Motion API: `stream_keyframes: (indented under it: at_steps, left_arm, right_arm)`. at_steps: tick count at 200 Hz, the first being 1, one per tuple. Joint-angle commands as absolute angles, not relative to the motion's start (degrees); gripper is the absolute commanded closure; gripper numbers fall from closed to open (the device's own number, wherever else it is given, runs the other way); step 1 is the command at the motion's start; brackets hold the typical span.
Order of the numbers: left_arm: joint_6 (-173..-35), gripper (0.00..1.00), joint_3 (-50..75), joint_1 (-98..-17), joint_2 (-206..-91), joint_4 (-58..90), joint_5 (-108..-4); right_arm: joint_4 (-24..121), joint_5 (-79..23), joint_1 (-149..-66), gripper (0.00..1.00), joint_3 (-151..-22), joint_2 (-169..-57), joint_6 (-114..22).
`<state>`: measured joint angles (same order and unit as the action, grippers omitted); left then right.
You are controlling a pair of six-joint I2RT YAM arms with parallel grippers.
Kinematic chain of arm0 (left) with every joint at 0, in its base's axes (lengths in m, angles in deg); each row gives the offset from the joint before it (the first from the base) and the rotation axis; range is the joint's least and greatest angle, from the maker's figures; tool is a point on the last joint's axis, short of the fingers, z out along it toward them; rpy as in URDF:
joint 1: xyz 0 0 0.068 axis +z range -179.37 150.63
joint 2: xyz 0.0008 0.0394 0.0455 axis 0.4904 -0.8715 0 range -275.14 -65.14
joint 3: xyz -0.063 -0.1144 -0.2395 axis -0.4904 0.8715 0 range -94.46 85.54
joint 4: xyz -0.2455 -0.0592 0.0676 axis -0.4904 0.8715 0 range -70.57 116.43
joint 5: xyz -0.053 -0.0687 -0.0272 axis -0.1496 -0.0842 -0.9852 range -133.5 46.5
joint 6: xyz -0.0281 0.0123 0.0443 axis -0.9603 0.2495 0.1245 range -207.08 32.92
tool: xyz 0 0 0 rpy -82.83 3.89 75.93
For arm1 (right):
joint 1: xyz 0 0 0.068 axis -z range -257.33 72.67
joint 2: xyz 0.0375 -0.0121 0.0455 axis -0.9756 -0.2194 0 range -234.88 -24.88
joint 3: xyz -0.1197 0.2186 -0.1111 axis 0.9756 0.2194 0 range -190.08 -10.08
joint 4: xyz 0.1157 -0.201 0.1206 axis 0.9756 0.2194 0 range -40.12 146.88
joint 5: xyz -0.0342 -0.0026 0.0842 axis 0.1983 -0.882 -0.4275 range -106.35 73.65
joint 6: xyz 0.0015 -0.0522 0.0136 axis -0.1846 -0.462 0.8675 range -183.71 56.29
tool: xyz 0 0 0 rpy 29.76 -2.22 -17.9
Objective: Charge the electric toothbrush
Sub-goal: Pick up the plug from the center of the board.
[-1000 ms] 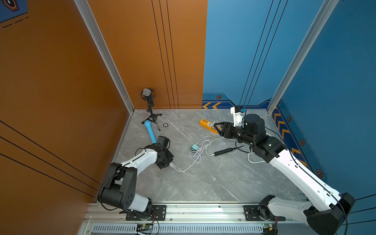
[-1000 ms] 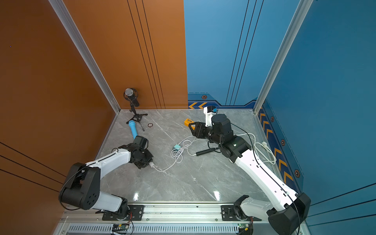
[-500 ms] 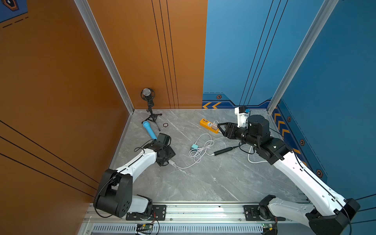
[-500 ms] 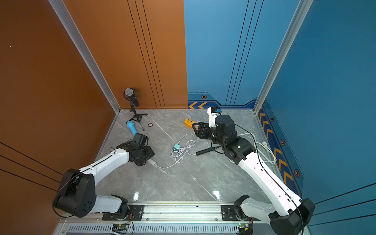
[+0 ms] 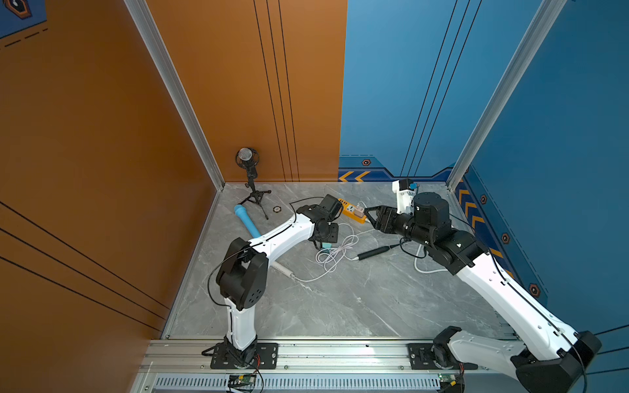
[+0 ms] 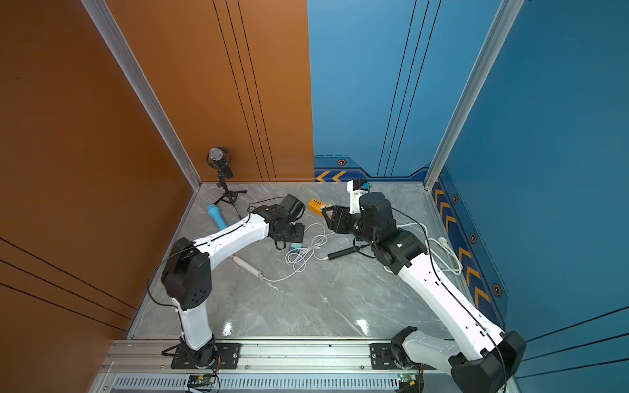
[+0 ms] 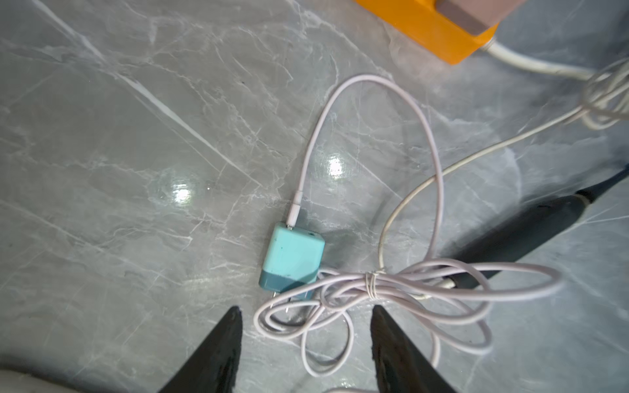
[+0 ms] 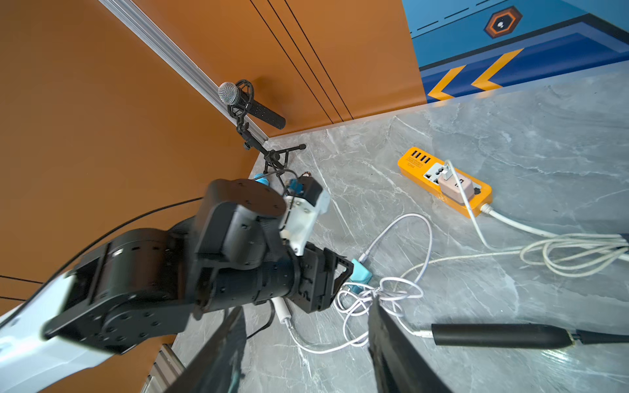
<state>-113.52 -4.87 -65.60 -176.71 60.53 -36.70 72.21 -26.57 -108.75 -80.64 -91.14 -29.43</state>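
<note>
**Hovering over the charger plug with both pincers empty**

Farthest left of the things that matter, the left gripper (image 7: 304, 308) hangs over the marble table (image 5: 340, 306) with its jaws spread and nothing between them. Just ahead of its tips lies the teal charger plug (image 7: 292, 253), flat on its side. Its metal prongs point back toward the gripper and are partly crossed by a loop of the lilac charging cable (image 7: 371, 282).

That cable leaves the far end of the plug, arcs round, and gathers into a tied bundle beside it. The black electric toothbrush (image 7: 531, 234) lies on the table to the right of the bundle. The cable's other end appears to be seated in its base.

Beyond it sits the orange power strip (image 8: 408, 166), with a pinkish adapter (image 8: 456, 185) already filling one socket. The right gripper (image 8: 306, 306) hovers near the strip, jaws apart and holding nothing.

The plug looks small, light and rigid, with smooth plastic faces that could slip. The best hold is probably across its two broad sides at mid-body, clear of the prongs and the cable socket. The cable is limp and will trail, so lifting the plug may drag the bundle and tug the light toothbrush along.
</note>
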Motion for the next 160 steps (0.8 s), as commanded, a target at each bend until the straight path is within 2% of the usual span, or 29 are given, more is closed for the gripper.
stream_keyframes:
  at_steps: [1,39,122,138,160]
  left_arm:
    - [-106.4,0.39,-9.3,-65.6,-181.5,65.8,-33.7]
    - [-104.9,0.38,-10.4,-65.7,-185.1,66.1,-31.9]
    - [-103.6,0.37,-7.9,-65.9,-189.2,66.1,-35.0]
    - [-103.9,0.44,-7.7,-65.9,-189.4,66.1,-34.8]
    - [-104.4,0.64,-7.9,-65.9,-188.4,65.9,-34.7]
  right_arm:
    - [74.4,-25.7,-108.4,0.40,-80.9,-88.6,-30.5]
    - [74.8,-24.9,-108.3,0.40,-80.2,-87.2,-30.5]
    - [74.8,-25.7,-108.4,0.40,-81.0,-88.1,-30.0]
    - [74.8,-25.4,-108.4,0.40,-80.9,-87.9,-29.9]
    - [74.9,-25.1,-108.3,0.40,-80.9,-88.1,-29.3]
